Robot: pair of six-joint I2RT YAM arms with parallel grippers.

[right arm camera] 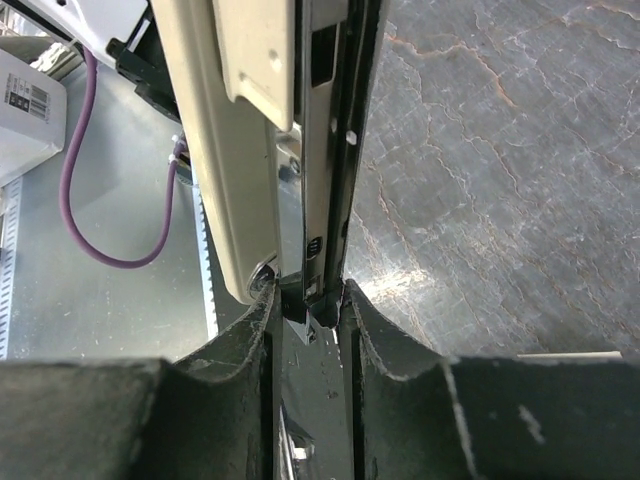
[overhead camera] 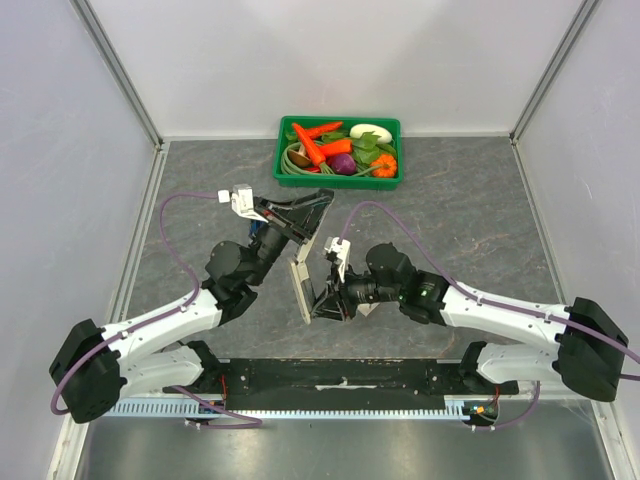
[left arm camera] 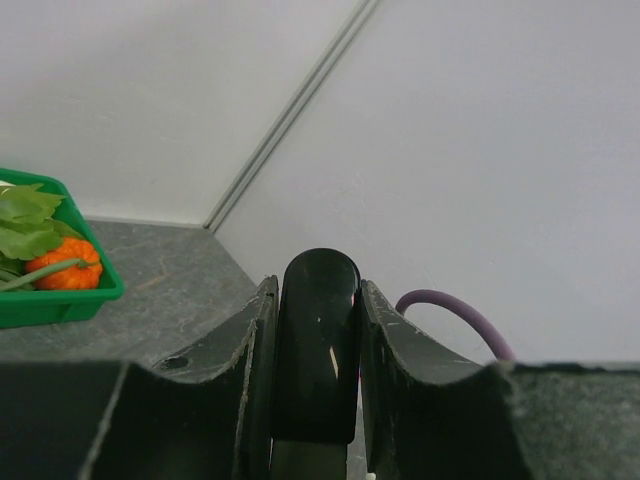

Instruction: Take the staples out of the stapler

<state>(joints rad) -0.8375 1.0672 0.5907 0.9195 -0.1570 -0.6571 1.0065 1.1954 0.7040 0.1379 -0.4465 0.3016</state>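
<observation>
The stapler is held up off the grey table between both arms, swung open. Its beige body and its metal staple rail stand side by side in the right wrist view. My right gripper is at the front end of the staple rail. My left gripper is shut on the stapler's black rounded end, which fills the gap between its fingers. No staples show in any view.
A green basket of toy vegetables stands at the back centre and also shows in the left wrist view. White walls close in the table on three sides. Purple cables loop beside the arms.
</observation>
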